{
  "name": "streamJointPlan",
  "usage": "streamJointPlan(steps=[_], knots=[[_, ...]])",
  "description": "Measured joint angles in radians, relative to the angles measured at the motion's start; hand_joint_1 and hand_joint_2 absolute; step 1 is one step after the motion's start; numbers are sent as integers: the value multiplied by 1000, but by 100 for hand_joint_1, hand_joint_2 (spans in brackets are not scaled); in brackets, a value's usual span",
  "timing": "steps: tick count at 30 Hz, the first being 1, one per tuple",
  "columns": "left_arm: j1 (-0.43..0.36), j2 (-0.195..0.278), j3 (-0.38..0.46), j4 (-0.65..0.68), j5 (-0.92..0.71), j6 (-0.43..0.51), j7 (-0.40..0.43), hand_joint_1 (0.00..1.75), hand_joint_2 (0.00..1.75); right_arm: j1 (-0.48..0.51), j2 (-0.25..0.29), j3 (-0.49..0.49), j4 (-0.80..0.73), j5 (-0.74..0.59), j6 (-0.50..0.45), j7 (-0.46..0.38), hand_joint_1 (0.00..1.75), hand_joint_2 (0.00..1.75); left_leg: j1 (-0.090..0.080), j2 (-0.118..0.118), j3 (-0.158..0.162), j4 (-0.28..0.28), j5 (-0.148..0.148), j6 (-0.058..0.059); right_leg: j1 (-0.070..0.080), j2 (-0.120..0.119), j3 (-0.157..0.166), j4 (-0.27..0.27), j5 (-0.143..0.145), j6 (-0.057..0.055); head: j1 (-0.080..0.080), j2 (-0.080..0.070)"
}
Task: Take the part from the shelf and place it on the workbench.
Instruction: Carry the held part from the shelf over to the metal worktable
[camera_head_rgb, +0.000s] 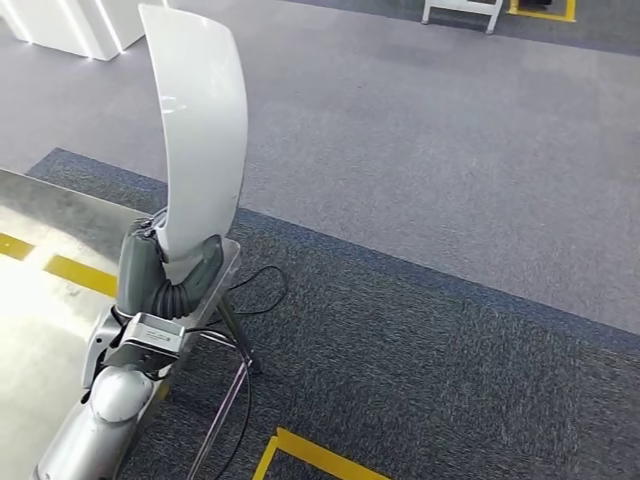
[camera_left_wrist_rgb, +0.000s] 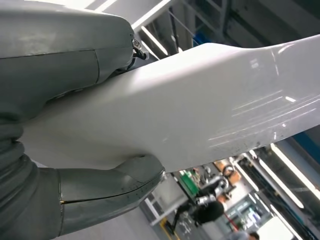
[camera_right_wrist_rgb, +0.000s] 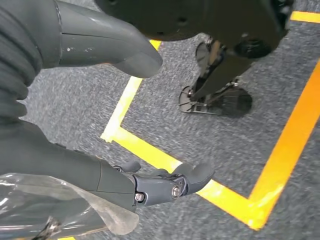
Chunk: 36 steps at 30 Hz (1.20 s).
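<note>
The part (camera_head_rgb: 198, 130) is a long, curved, glossy white panel. My left hand (camera_head_rgb: 158, 270) grips its lower end and holds it upright over the right corner of the metal workbench (camera_head_rgb: 45, 300). In the left wrist view the white part (camera_left_wrist_rgb: 196, 110) runs across the picture between my thumb (camera_left_wrist_rgb: 117, 185) and the grey back of my left hand (camera_left_wrist_rgb: 56, 50). My right hand (camera_right_wrist_rgb: 113, 120) hangs over the carpet with its fingers (camera_right_wrist_rgb: 170, 182) apart and nothing in it.
The workbench carries yellow tape stripes (camera_head_rgb: 75, 272) and a slanted leg (camera_head_rgb: 234, 335) with a black cable (camera_head_rgb: 260, 295) beside it. Yellow floor tape (camera_head_rgb: 317, 455) marks the dark carpet. A white stand (camera_head_rgb: 462, 12) sits far back, and a white structure (camera_head_rgb: 68, 25) stands at the far left.
</note>
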Motion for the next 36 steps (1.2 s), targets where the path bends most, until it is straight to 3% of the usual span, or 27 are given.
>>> streamJointPlan(steps=[2,3,5,6,8,9,10,11,12,14,16,18,20,22,24,25,26,27,29,31,33,34,36], knots=[[0,0,0,0,0,0,0,175,175,-2,0,0,0,0,0,0,0,175,-4,-9,1,-14,-7,12,4,-24,6,-4,-5,12,0,0],[1,1,0,-1,0,0,0,175,175,-4,0,0,0,0,0,0,0,175,-2,-20,2,-17,-6,17,3,-19,9,-5,-10,17,2,0],[0,0,0,-1,0,0,0,175,175,-7,0,0,0,1,1,-1,0,175,3,-42,6,-26,-2,30,-2,29,-8,35,-41,24,5,0],[-1,-1,0,-1,0,0,0,175,175,-7,0,0,0,1,1,-1,0,175,5,-52,7,-28,-1,34,-4,63,-34,88,-70,25,9,0],[-1,-2,0,-1,0,0,0,175,175,-4,0,0,0,0,0,-1,0,175,5,-76,7,-28,-1,39,-3,93,-109,228,-125,25,14,0],[1,-2,0,-1,0,0,0,175,175,-2,0,0,0,0,0,-1,0,175,5,-91,7,-28,-1,40,-2,97,-140,275,-132,25,15,0],[1,-2,0,-1,0,0,0,175,175,0,0,0,0,0,0,0,0,175,4,-105,8,-27,-2,40,-1,98,-155,286,-118,24,15,0],[2,-2,0,-1,0,0,0,175,175,1,0,0,0,0,0,0,0,175,4,-120,10,-27,-2,39,-1,101,-150,256,-84,22,15,0],[2,-3,0,-1,0,0,0,175,175,1,0,0,0,0,0,0,0,175,5,-134,12,-26,-3,38,-2,111,-129,191,-37,19,15,0],[1,-3,0,-1,0,0,0,175,175,1,0,0,0,0,0,0,0,175,4,-159,12,-22,-6,32,-5,152,-77,63,22,12,16,0],[1,-2,0,-1,0,0,0,175,175,1,0,0,0,0,0,0,0,175,6,-180,4,-20,-4,22,-6,174,-51,14,27,7,16,0],[3,-2,0,-1,0,0,0,175,175,0,0,0,0,0,0,0,0,175,9,-195,-1,-20,-1,10,-7,156,-43,6,27,1,16,0],[2,-1,0,-1,0,0,0,175,175,0,1,0,0,0,0,0,0,175,5,-161,-14,10,-21,-1,-10,132,-35,-1,28,-10,11,0],[0,-1,0,-1,0,0,0,175,175,1,1,0,0,0,0,0,0,175,6,-101,-61,116,-75,-12,-10,106,-27,-3,25,-19,4,0],[2,0,0,-1,0,0,0,175,175,3,1,0,0,0,0,0,0,175,12,-79,-120,236,-120,-19,-8,77,-23,-3,20,-22,3,0],[3,0,0,-1,0,0,0,175,175,3,1,0,0,0,0,0,0,175,14,-76,-131,257,-119,-20,-8,63,-21,-3,17,-22,3,0],[3,0,0,-1,0,0,0,175,175,3,1,0,0,0,0,0,0,175,15,-73,-123,239,-99,-20,-8,50,-18,-3,15,-21,3,0],[3,1,0,-1,0,0,0,175,175,2,1,0,0,0,0,0,0,175,15,-65,-95,186,-65,-18,-8,38,-13,-3,11,-19,3,0],[2,0,0,-1,0,0,0,175,175,0,1,0,0,0,0,0,0,175,8,-24,-26,52,-11,-8,-4,18,-3,-2,3,-11,2,0],[0,0,0,-1,0,0,0,175,175,0,1,0,0,0,0,0,0,175,-3,3,4,-12,-4,3,1,-3,2,-3,-4,1,3,0],[0,1,0,-1,0,0,0,175,175,-1,1,0,0,0,0,0,0,175,-4,-15,3,-17,-7,13,4,-26,9,-7,-9,12,4,0],[1,1,0,-2,0,0,0,175,175,-3,1,0,0,0,0,0,0,175,-2,-27,5,-23,-5,18,3,-19,10,-6,-16,16,5,0],[0,0,0,-2,0,0,0,175,175,-7,1,0,0,1,1,-1,0,175,4,-48,9,-32,-1,29,-1,33,-14,48,-53,21,10,0]])
